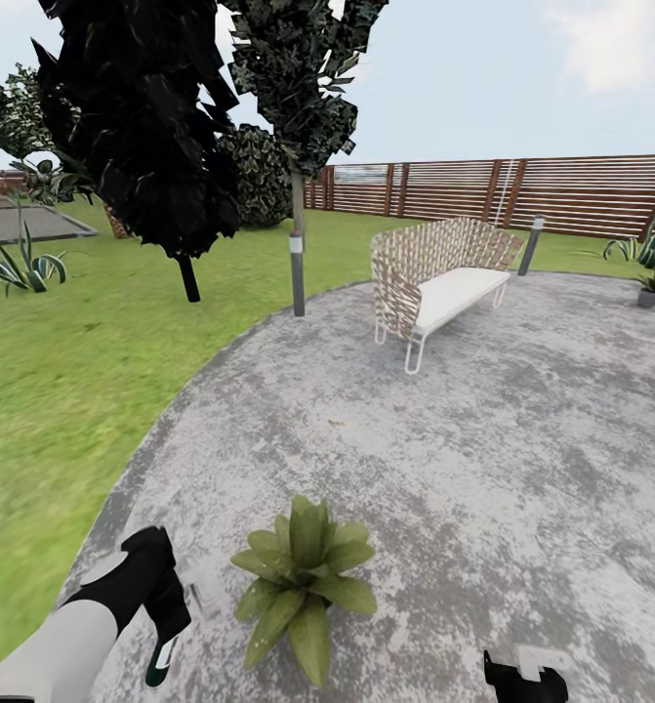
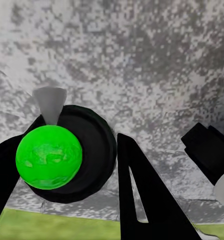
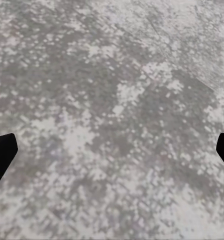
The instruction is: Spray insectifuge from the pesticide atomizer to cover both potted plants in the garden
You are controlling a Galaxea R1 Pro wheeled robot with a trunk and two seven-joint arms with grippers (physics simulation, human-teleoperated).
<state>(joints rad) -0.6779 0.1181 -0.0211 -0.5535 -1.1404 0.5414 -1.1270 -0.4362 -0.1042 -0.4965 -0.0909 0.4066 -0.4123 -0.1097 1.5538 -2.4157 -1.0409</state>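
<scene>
On the grey stone patio (image 1: 444, 410) ringed by lawn (image 1: 63, 391), the left hand (image 2: 77, 165) pinches the atomizer (image 2: 67, 152), right hand (image 3: 112, 150) spread.

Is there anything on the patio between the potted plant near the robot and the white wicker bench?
No. In the head view, only bare grey stone patio lies between the potted plant and the wicker bench.

Under my cameras the patio (image 1: 483, 420) looks like rough mottled grey stone, the fence (image 1: 561, 195) brown slatted wood, the bench (image 1: 434, 268) woven wicker with a smooth white seat — and the atomizer (image 2: 49, 156) cap glossy green plastic.
</scene>
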